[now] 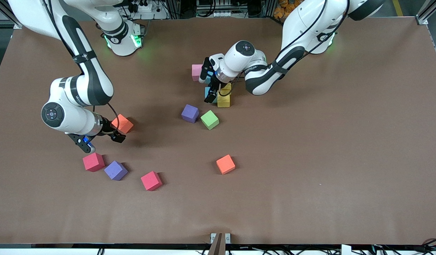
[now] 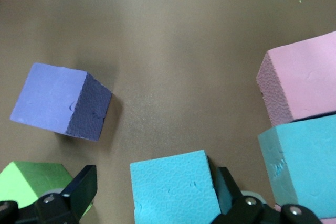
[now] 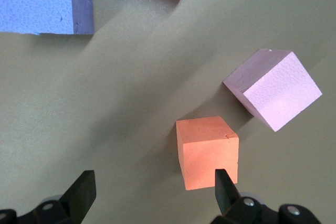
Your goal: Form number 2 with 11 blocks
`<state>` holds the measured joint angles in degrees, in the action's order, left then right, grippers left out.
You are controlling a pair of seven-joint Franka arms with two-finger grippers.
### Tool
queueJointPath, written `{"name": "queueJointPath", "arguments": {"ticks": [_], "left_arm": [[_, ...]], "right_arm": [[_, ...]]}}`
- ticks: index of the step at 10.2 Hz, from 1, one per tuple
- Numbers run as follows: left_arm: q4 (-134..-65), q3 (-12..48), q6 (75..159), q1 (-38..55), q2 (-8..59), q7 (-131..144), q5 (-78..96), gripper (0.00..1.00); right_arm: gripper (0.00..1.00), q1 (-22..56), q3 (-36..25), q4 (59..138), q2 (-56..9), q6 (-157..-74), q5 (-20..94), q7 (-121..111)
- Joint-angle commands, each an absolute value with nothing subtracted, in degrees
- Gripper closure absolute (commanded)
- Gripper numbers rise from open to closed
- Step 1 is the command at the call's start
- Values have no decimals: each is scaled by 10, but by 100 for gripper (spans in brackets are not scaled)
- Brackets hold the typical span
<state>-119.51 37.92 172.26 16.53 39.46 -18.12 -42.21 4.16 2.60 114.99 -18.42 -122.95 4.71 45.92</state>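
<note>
Left hand (image 1: 211, 85) open, low over started cluster near middle of surface (image 1: 310, 159): pink block (image 1: 196, 72), light blue blocks, yellow blocks (image 1: 224, 99). Light blue block (image 2: 173, 192) sits between its fingers, not yet clamped.

Right hand (image 1: 101, 139) open, just beside orange block (image 1: 122, 124); block lies off-centre, well below the fingers. Needs shift to straddle.

Purple block (image 1: 190, 113), green block (image 1: 209, 119) loose nearby.

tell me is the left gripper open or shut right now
Open. In the left wrist view the left gripper has its two dark fingers spread wide on either side of a light blue block, not pressed against it.
</note>
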Motion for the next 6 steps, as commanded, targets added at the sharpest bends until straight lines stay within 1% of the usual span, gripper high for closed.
{"name": "queueJointPath", "arguments": {"ticks": [1, 6], "left_arm": [[-1188, 381, 1721, 162, 401, -199, -437, 0], [-1188, 380, 1721, 162, 401, -215, -437, 0]], "right_arm": [[0, 41, 28, 1141, -189, -1227, 54, 464], [0, 41, 28, 1141, -189, -1227, 53, 464]]}}
